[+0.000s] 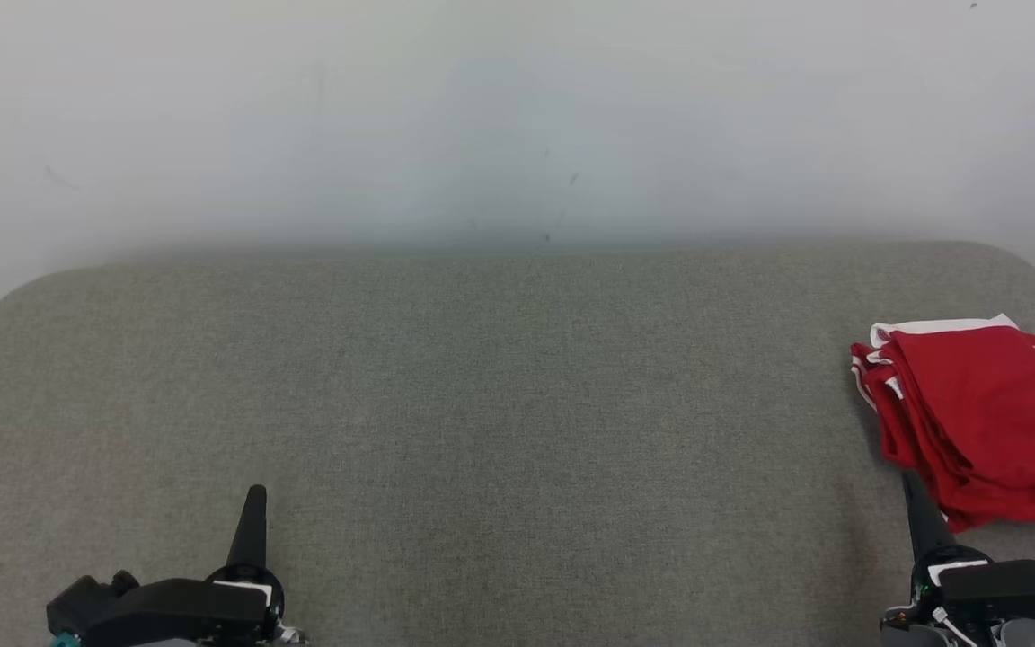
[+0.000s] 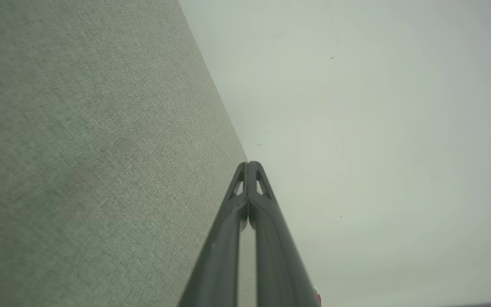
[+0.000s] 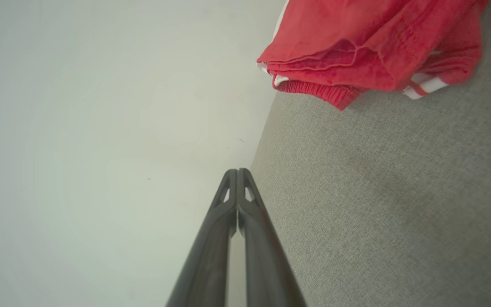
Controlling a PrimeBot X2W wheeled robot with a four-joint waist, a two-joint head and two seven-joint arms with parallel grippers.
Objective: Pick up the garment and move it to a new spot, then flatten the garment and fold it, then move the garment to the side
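Observation:
The garment [image 1: 985, 409] is red with white trim and dark lettering, folded into a thick bundle at the right edge of the grey fabric table [image 1: 499, 404]. In the right wrist view the garment [image 3: 356, 47] lies ahead of the fingers, its ribbed hem showing. My right gripper [image 1: 911, 481] is shut and empty, its tip just short of the bundle's near left corner; the right wrist view shows my right gripper [image 3: 238, 171] with tips pressed together. My left gripper [image 1: 256, 492] rests at the lower left, shut and empty, and the left wrist view shows my left gripper [image 2: 249, 163] closed too.
A pale wall [image 1: 517, 117] rises behind the table's far edge. The table has rounded far corners, and broad grey surface lies between the two grippers.

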